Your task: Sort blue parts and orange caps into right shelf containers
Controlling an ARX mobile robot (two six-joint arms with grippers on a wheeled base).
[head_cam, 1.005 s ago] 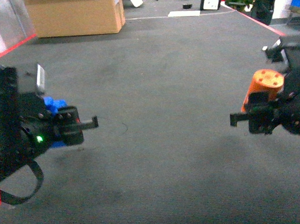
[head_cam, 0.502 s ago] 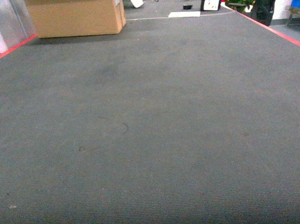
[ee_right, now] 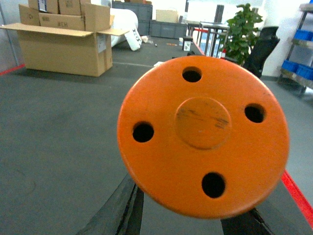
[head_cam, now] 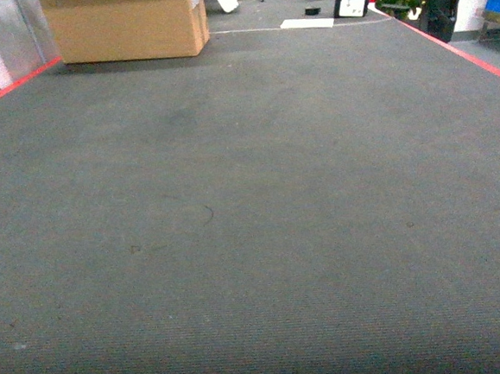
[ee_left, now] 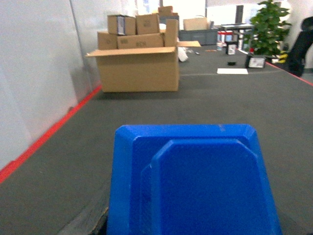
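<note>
A blue part (ee_left: 195, 181) with an octagonal raised face fills the lower half of the left wrist view, and my left gripper is shut on it; only a dark sliver of one finger (ee_left: 101, 224) shows beside it. An orange cap (ee_right: 203, 134), a round disc with several holes, fills the right wrist view. My right gripper (ee_right: 188, 223) is shut on it, its dark fingers (ee_right: 120, 210) showing below the disc. Neither gripper shows in the head view. A shelf with blue containers (ee_right: 299, 35) stands at the far right.
Grey carpet (head_cam: 253, 221) edged with red floor lines (head_cam: 464, 49) stretches ahead. A large open cardboard box (head_cam: 124, 23) stands at the far left by the wall. A potted plant (ee_right: 242, 29), a black chair (ee_right: 261, 49) and small items lie beyond.
A second ago both arms with the blue part and the orange cap were in the head view; they have left it, and only floor shows since half a second ago.
</note>
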